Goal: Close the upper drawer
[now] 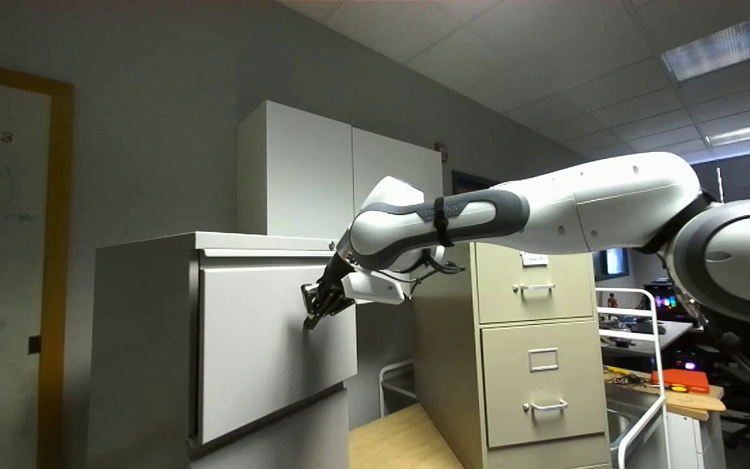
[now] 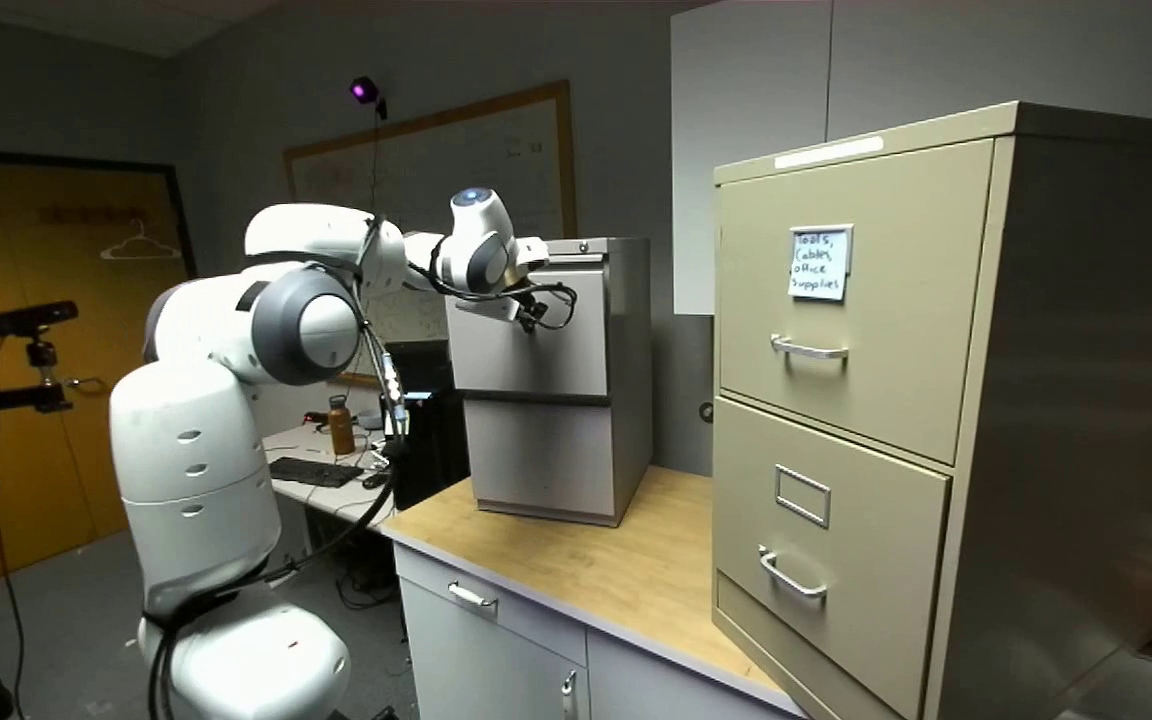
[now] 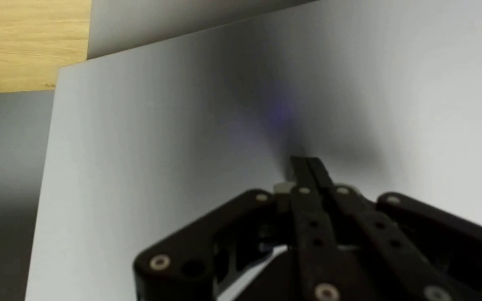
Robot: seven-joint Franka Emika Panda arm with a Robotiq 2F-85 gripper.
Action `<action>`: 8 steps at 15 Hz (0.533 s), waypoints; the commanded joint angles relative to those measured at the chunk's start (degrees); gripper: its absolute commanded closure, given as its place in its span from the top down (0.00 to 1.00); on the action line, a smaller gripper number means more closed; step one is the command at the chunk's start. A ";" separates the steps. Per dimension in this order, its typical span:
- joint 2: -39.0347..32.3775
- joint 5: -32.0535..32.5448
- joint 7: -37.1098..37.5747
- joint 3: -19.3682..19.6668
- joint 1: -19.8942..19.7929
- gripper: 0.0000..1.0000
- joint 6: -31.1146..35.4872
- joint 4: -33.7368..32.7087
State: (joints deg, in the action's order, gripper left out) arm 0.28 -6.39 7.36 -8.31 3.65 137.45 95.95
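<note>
The upper drawer's flat light-grey front shows in both exterior views (image 1: 264,365) (image 2: 576,350), at the top of the boxy white cabinet (image 1: 144,326). It is still partly open, its edge standing clearly proud of the lower drawer front (image 1: 303,433). My gripper (image 1: 310,322) is shut and empty, fingertips pointing down at the upper drawer's front toward its right side. In the wrist view the drawer front (image 3: 119,146) fills most of the picture. The closed fingertips (image 3: 306,159) meet their shadow there, touching it or very close. The drawer's inside is hidden.
A beige filing cabinet (image 1: 538,384) with handled drawers stands beside the white cabinet; it also shows in an exterior view (image 2: 836,350). Both stand on a wooden counter (image 2: 536,550). White wall cupboards (image 1: 310,176) hang behind. A white rack (image 1: 658,365) stands past the beige cabinet.
</note>
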 commanded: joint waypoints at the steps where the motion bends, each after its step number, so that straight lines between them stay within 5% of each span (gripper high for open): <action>1: -9.82 -0.16 0.51 0.83 1.06 0.03 -5.62 -14.06; 8: -20.07 0.79 1.01 1.44 1.98 0.04 -18.94 -31.37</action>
State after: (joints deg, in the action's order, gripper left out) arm -11.69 -6.43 7.36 -7.77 4.28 121.61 75.85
